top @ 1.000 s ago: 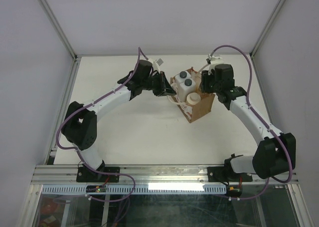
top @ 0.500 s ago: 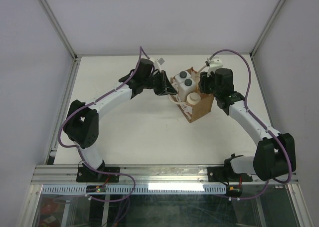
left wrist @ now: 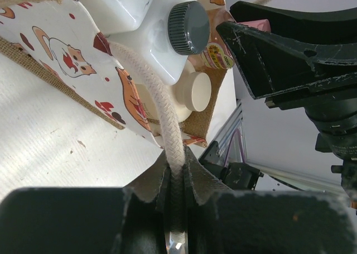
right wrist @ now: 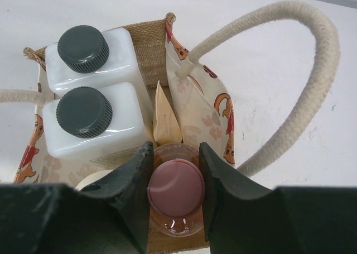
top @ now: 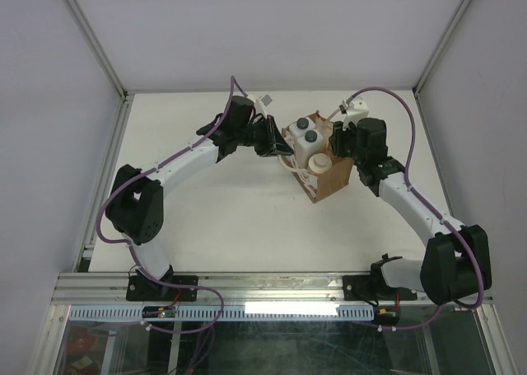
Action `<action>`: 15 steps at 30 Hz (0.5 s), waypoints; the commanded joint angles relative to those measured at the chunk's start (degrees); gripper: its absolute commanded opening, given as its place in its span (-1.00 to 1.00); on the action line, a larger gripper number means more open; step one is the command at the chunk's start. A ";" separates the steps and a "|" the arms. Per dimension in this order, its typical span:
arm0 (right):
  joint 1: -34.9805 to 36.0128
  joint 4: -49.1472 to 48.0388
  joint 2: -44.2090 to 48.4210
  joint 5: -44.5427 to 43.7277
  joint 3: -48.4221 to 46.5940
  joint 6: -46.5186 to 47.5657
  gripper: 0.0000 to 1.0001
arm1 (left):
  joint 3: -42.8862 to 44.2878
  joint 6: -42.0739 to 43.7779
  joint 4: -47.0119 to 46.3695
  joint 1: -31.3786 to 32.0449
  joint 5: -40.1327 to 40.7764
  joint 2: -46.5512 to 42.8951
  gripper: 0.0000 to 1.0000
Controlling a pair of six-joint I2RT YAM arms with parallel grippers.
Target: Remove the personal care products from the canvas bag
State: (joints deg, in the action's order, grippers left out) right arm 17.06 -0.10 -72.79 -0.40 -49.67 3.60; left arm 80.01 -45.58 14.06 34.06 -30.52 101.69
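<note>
The canvas bag (top: 333,180) stood upright on the white table (top: 206,202), past mid-table between my two wrists. Its mouth faced up and its corners were turned diagonal to the table edges. It was brown burlap outside with a pale lining, and one side bore a red-and-white print of small animals (left wrist: 67,61).

All four bottles were inside it, standing on end with long axes vertical and caps up. Nearest sat the cream bottle (left wrist: 194,91) with its plain round cap. Right of it and a little farther stood the slim peach-orange bottle (right wrist: 167,225). Its pink cap (right wrist: 175,187) sat between the jaws of my right gripper (right wrist: 175,151), which flanked it so closely that I could not tell whether they gripped it or only stood beside it. Its label (left wrist: 217,56) carried coloured print too small to read.

Farther left, the two white squarish bottles (right wrist: 120,58) stood side by side, touching, each under a ribbed dark cap (right wrist: 83,111), with no writing showing. My left gripper (left wrist: 175,170) was clenched on the cream rope handle (left wrist: 162,109). The other handle (right wrist: 312,70) looped up beside the peach-orange bottle.
</note>
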 commanded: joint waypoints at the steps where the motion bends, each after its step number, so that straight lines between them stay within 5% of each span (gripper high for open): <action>1: -0.05 -0.04 1.71 -1.04 0.64 1.08 -0.48 | 1.70 -0.30 -1.14 -0.15 -0.79 -0.56 -1.00; 6: 0.04 0.73 1.72 -0.30 -1.59 -0.18 -0.99 | 1.13 -0.30 -1.14 -0.14 -0.52 -1.13 -1.00; 15: 0.09 4.99 0.93 -3.11 -9.87 -3.41 -1.00 | 1.03 -0.58 -1.34 -0.14 -0.24 -1.22 -1.00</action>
State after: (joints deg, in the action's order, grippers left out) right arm 17.06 5.61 -73.14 -1.19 -52.88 2.87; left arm 80.01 -45.63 14.06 34.06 -30.50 101.69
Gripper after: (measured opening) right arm 0.369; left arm 0.064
